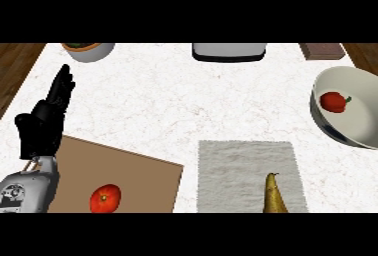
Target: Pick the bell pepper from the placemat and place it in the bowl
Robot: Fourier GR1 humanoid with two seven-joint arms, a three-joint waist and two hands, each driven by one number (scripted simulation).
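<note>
- We see the bell pepper (334, 101), red with a green stem, lying inside the bowl (359, 131) at the right edge of the white marbled counter (184, 100).
- The left hand (46, 120) stands at the view's left, resting with its fingers straight and pointing up, holding nothing (the right hand does not show at all).
- Below that hand lies a brown cutting board (133, 175), and on it a tomato (105, 198) near the lower edge.
- Beside the board we find the grey placemat (244, 170), with a brownish pear (275, 196) on its lower right part.
- Along the far edge stand a potted plant (88, 50), a white and black appliance (228, 51) and a brown block (322, 50).
</note>
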